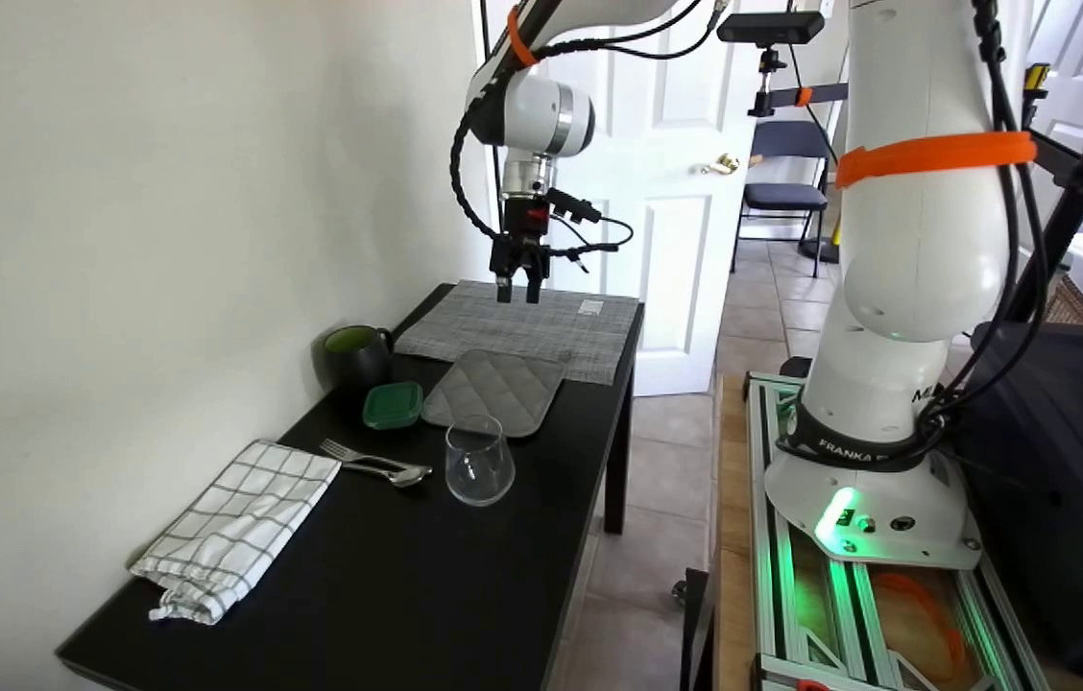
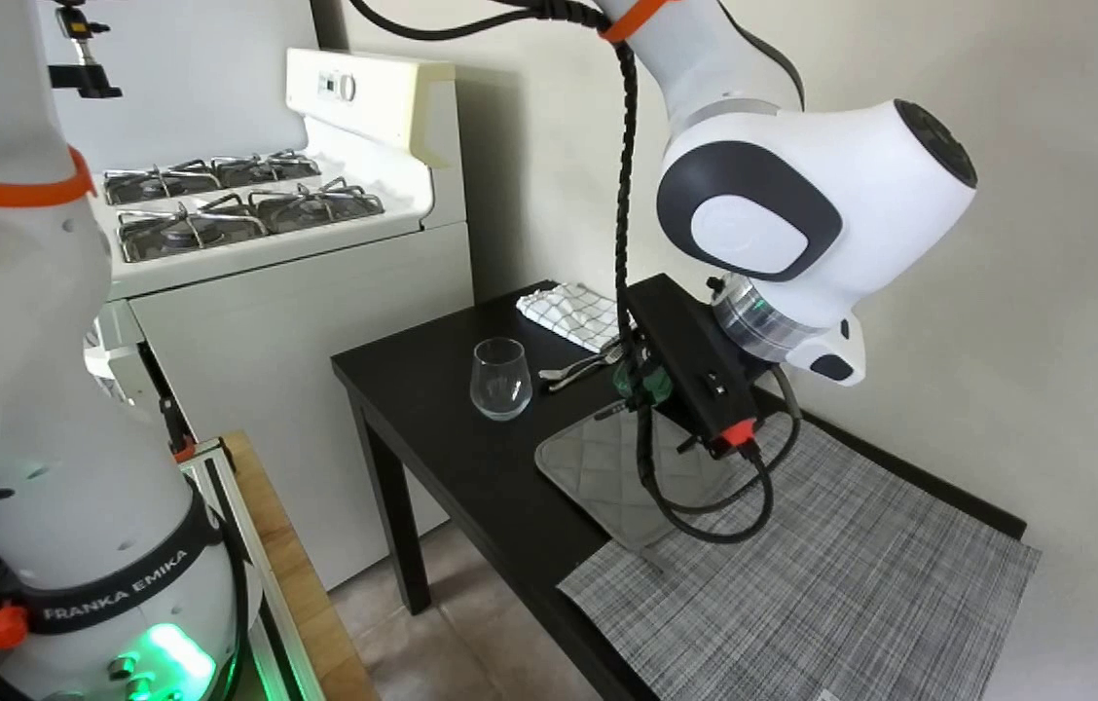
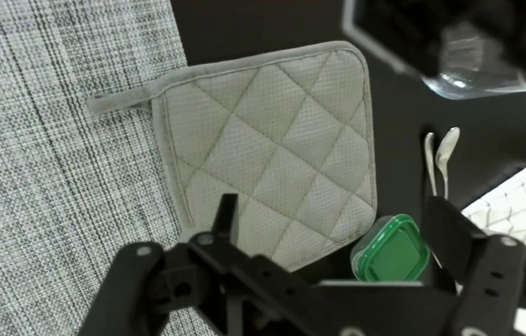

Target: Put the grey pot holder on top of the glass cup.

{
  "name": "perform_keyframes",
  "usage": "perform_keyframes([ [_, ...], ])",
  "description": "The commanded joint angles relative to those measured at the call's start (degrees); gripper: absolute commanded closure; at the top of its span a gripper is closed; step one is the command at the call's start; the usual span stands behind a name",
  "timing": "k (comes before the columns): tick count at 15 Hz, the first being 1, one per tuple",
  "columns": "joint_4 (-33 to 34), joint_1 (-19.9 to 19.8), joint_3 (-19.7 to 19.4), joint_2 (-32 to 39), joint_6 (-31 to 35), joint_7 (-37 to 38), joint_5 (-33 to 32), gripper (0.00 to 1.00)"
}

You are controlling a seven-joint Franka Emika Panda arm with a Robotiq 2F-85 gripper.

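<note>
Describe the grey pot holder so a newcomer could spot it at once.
On the black table lies a flat grey woven mat. The grey pot holder rests partly over the mat's edge, beside the green-lidded container. Unlike either, it is quilted in diamonds, with a corner loop.

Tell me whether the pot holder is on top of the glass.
No: in an exterior view, the pot holder lies flat, apart from the glass, which stands uncovered.

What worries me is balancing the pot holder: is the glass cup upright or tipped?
Upright: in both exterior views the glass cup stands on its base, rim facing up.
</note>
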Motion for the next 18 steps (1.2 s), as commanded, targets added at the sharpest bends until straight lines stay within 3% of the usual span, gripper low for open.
perform_keyframes([
  [1,-0.28,-1.09,1.87,2.23,4.18,2.54,-4.62,0.00],
  [9,-0.58,-2.68,3.99,6.11,7.11,2.26,-8.53,0.00],
  [18,-0.38,-5.60,7.95,9.44,15.00,-5.67,-6.85,0.00],
])
